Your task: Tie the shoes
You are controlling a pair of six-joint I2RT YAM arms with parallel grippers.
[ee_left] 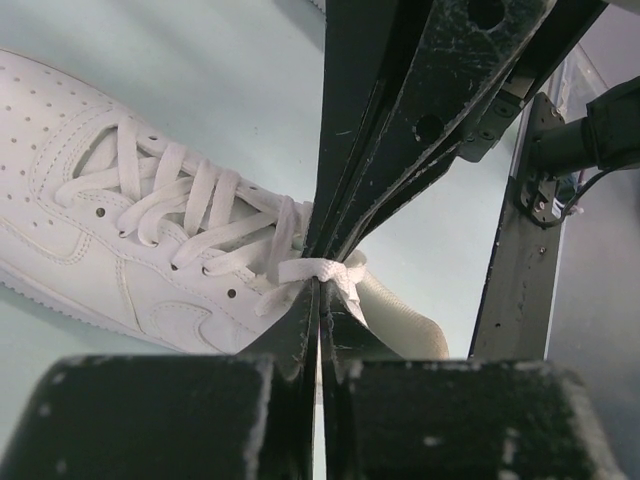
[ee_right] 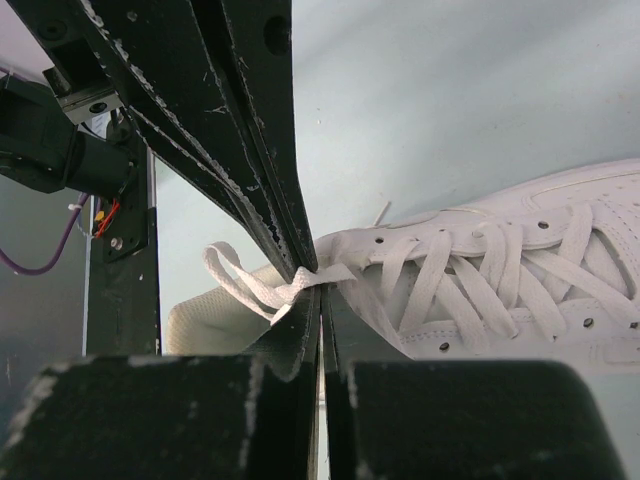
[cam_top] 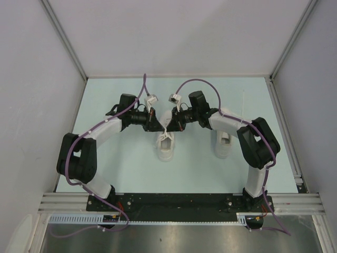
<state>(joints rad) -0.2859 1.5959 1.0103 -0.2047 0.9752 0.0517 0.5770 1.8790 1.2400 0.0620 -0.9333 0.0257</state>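
Observation:
One white shoe (cam_top: 166, 147) lies mid-table, toe toward the back wall. The second shoe (cam_top: 223, 143) lies to its right, partly under the right arm. My left gripper (cam_top: 160, 126) and right gripper (cam_top: 171, 126) meet tip to tip just above the first shoe's tongue end. In the left wrist view the shoe (ee_left: 120, 240) is at left, and the left gripper (ee_left: 320, 286) is shut on a white lace (ee_left: 322, 270). In the right wrist view the shoe (ee_right: 500, 280) is at right, and the right gripper (ee_right: 320, 288) is shut on a lace loop (ee_right: 240, 280).
White enclosure walls (cam_top: 37, 79) stand on the left, back and right. A metal rail (cam_top: 179, 200) runs along the near edge and another (cam_top: 284, 132) along the right side. Purple cables (cam_top: 200, 81) arch above both wrists.

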